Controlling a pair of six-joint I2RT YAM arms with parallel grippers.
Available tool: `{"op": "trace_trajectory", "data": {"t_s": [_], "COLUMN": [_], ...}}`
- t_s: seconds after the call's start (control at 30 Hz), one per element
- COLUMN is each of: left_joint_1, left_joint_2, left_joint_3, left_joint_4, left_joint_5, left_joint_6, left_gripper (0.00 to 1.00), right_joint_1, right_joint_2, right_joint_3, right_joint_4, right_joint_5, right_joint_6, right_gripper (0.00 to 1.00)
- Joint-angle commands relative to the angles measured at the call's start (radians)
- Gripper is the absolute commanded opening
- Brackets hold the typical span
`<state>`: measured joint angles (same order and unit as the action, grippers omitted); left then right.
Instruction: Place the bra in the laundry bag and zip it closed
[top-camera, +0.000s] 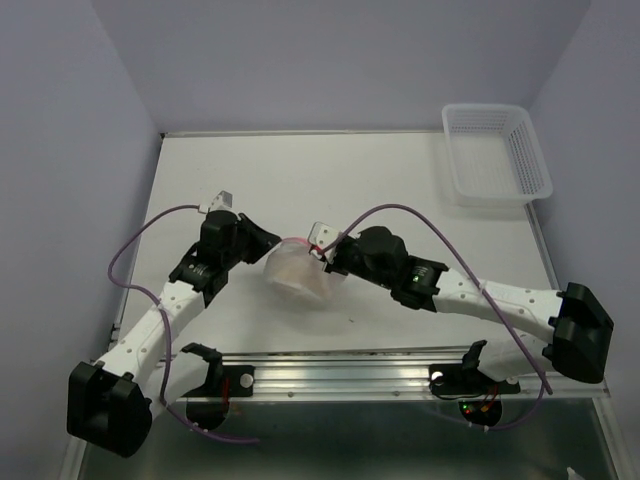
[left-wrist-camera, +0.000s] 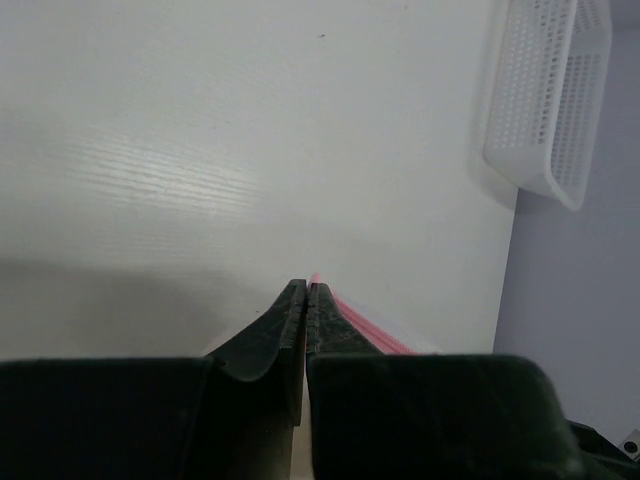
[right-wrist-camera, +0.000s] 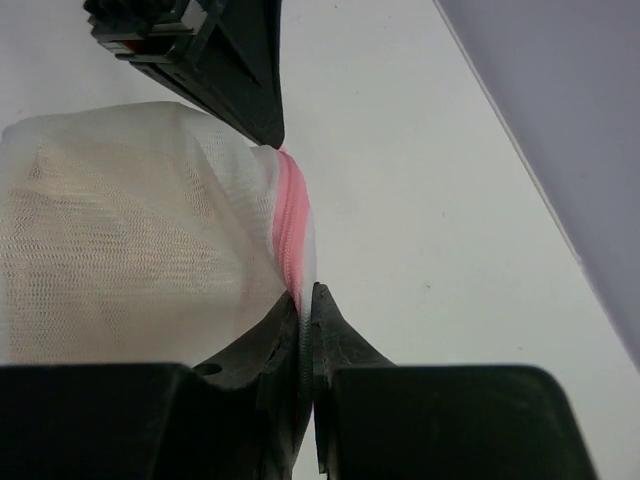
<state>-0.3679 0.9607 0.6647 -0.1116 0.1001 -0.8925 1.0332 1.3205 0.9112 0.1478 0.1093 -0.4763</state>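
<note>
The laundry bag (top-camera: 293, 272), a white mesh pouch with a pink zipper rim (right-wrist-camera: 290, 215), hangs stretched between both grippers at the table's middle. Beige fabric, the bra (right-wrist-camera: 110, 250), shows through the mesh inside it. My left gripper (top-camera: 271, 243) is shut on the bag's rim at its left end. In the left wrist view a pink edge (left-wrist-camera: 372, 328) runs out beside the closed fingertips of the left gripper (left-wrist-camera: 306, 287). My right gripper (right-wrist-camera: 308, 296) is shut on the zipper line at the bag's right end. Above it, the left gripper's tip (right-wrist-camera: 268, 128) pinches the same pink strip.
A white lattice basket (top-camera: 495, 152) stands at the far right corner, also visible in the left wrist view as the basket (left-wrist-camera: 550, 100). Lilac walls close in the table on three sides. A metal rail (top-camera: 330, 372) runs along the near edge between the arm bases.
</note>
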Motion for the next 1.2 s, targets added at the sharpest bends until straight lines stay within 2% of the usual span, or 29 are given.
{"op": "trace_trajectory", "data": {"t_s": [0.0,0.1,0.2,0.27,0.3,0.33,0.37,0.47,0.6,0.7,0.8,0.9,1.0,1.17], "left_joint_1": [0.083,0.099,0.103,0.103,0.103,0.103,0.101,0.099,0.086,0.057,0.038,0.026,0.023,0.023], "left_joint_2": [0.059,0.102,0.113,0.084,0.070,0.055,0.026,-0.017,-0.049,-0.083,-0.106,-0.114,-0.126,-0.132], "left_joint_3": [-0.077,-0.091,-0.071,-0.054,-0.048,-0.044,-0.042,-0.031,-0.020,-0.020,-0.019,-0.007,0.004,0.024], "left_joint_4": [0.071,0.139,0.161,0.182,0.191,0.196,0.197,0.187,0.159,0.161,0.181,0.187,0.207,0.240], "left_joint_5": [-0.112,-0.105,-0.045,-0.031,-0.020,-0.017,-0.016,-0.019,-0.014,-0.025,-0.008,0.018,0.070,0.179], "left_joint_6": [0.059,0.073,0.092,0.096,0.101,0.104,0.102,0.075,0.034,0.043,0.099,0.183,0.265,0.388], "left_gripper": [0.00,0.00,0.00,0.00,0.00,0.00,0.00,0.00,0.00,0.00,0.00,0.00,0.00,0.00], "right_joint_1": [-0.007,-0.007,-0.018,-0.018,-0.028,-0.042,-0.042,-0.055,-0.055,-0.055,-0.055,-0.055,-0.055,-0.073], "right_joint_2": [-0.098,-0.132,-0.145,-0.133,-0.116,-0.107,-0.095,-0.043,0.063,0.127,0.151,0.167,0.190,0.230], "right_joint_3": [-0.040,-0.077,-0.118,-0.121,-0.121,-0.118,-0.115,-0.068,0.113,0.233,0.281,0.321,0.356,0.416], "right_joint_4": [0.093,0.095,0.088,0.088,0.087,0.088,0.088,0.070,-0.097,-0.186,-0.186,-0.201,-0.246,-0.315], "right_joint_5": [-0.092,-0.155,-0.140,-0.056,-0.028,-0.019,-0.011,-0.032,-0.187,-0.185,-0.154,-0.189,-0.235,-0.232], "right_joint_6": [-0.071,-0.114,-0.130,-0.124,-0.101,-0.090,-0.078,-0.015,0.046,0.053,0.032,-0.021,-0.126,-0.200], "right_gripper": [0.06,0.07,0.12,0.26,0.78,0.95,1.00,1.00,1.00,1.00,1.00,1.00,1.00,1.00]}}
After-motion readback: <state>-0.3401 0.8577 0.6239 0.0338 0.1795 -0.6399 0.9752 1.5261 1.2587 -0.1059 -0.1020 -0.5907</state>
